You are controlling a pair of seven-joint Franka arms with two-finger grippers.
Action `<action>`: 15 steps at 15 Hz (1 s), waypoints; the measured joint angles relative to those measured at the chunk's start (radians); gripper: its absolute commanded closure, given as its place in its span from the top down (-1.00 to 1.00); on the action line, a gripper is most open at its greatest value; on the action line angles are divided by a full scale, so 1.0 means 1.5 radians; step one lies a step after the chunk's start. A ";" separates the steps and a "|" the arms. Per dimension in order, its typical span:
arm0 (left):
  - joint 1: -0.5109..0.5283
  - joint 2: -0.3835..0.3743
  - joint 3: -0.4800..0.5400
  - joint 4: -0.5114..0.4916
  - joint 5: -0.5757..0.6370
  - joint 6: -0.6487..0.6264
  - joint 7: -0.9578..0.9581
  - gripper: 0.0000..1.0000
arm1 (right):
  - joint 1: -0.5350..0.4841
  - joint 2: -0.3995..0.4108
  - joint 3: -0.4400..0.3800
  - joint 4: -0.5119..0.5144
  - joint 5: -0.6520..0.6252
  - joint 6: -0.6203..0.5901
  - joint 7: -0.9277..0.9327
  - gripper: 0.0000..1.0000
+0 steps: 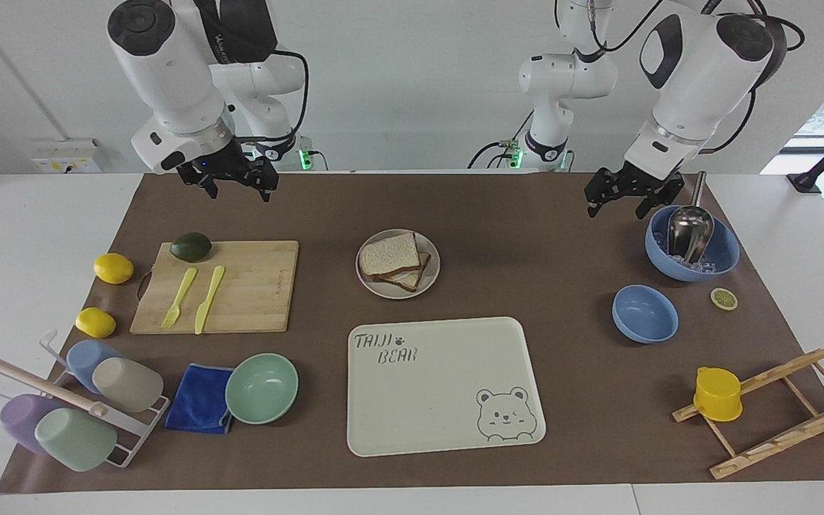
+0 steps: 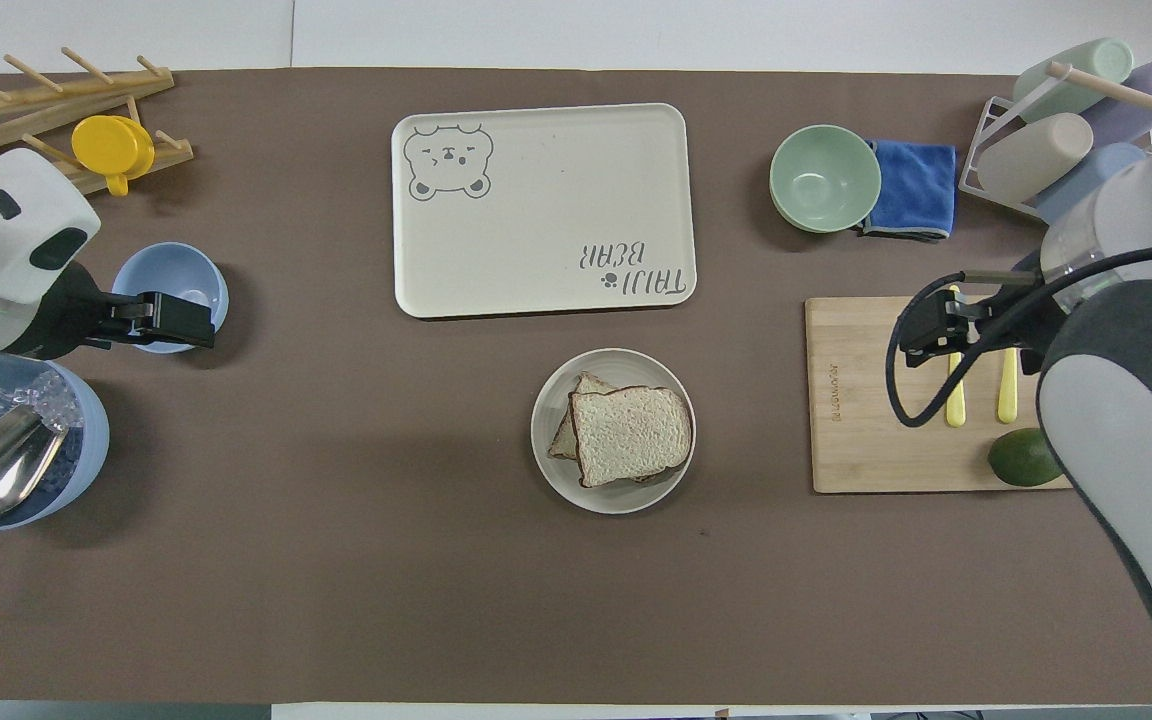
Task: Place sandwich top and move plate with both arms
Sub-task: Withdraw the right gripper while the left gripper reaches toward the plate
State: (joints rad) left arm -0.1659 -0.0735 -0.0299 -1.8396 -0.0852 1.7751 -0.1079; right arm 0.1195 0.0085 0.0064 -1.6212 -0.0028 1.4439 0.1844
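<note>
The sandwich top (image 1: 388, 252) lies on a lower bread slice on the plate (image 1: 432, 282) in the middle of the mat. It shows in the overhead view too (image 2: 631, 435), on the plate (image 2: 551, 470). Nothing touches them. My right gripper (image 1: 238, 192) is open and empty, raised over the cutting board's end nearer the robots, well away from the plate; it also shows in the overhead view (image 2: 914, 335). My left gripper (image 1: 616, 209) is open and empty, up in the air beside the large blue bowl; in the overhead view (image 2: 198, 325) it is over the small blue bowl's edge.
A cream bear tray (image 1: 448, 429) lies just farther from the robots than the plate. A cutting board (image 1: 254, 286) with avocado, fork and knife is toward the right arm's end. A large blue bowl (image 1: 723, 261) with ice and scoop and a small blue bowl (image 1: 644, 313) are toward the left arm's end.
</note>
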 measured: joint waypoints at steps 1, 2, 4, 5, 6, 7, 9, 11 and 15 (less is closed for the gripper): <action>-0.012 0.001 0.000 -0.013 -0.010 0.019 -0.013 1.00 | 0.000 -0.001 -0.010 0.002 -0.004 -0.005 -0.020 1.00; -0.023 0.006 0.000 -0.024 -0.020 0.037 -0.023 1.00 | -0.002 -0.001 -0.017 0.004 -0.007 -0.006 -0.031 1.00; -0.044 0.028 -0.001 -0.039 -0.044 0.075 -0.046 1.00 | -0.007 -0.001 -0.022 0.005 -0.012 -0.007 -0.038 1.00; -0.058 0.045 -0.001 -0.042 -0.051 0.097 -0.059 1.00 | -0.007 -0.001 -0.024 0.005 -0.013 -0.008 -0.039 1.00; -0.074 0.064 -0.002 -0.044 -0.054 0.117 -0.071 1.00 | -0.008 -0.001 -0.026 0.005 -0.015 -0.014 -0.043 1.00; -0.094 0.084 -0.003 -0.045 -0.057 0.137 -0.084 1.00 | -0.009 -0.001 -0.026 0.006 -0.016 -0.020 -0.046 1.00; -0.135 0.116 -0.004 -0.060 -0.057 0.184 -0.107 1.00 | -0.010 -0.001 -0.026 0.007 -0.016 -0.023 -0.047 1.00; -0.162 0.127 -0.005 -0.094 -0.062 0.236 -0.115 1.00 | -0.010 -0.001 -0.026 0.011 -0.016 -0.023 -0.047 1.00; -0.210 0.127 -0.005 -0.166 -0.070 0.320 -0.117 1.00 | -0.028 -0.001 -0.026 0.021 -0.015 -0.023 -0.058 1.00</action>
State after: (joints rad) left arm -0.4807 0.1165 -0.0378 -2.0880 -0.1897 2.2551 -0.2829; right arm 0.0770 0.0073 -0.0319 -1.5903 -0.0251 1.4090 0.0979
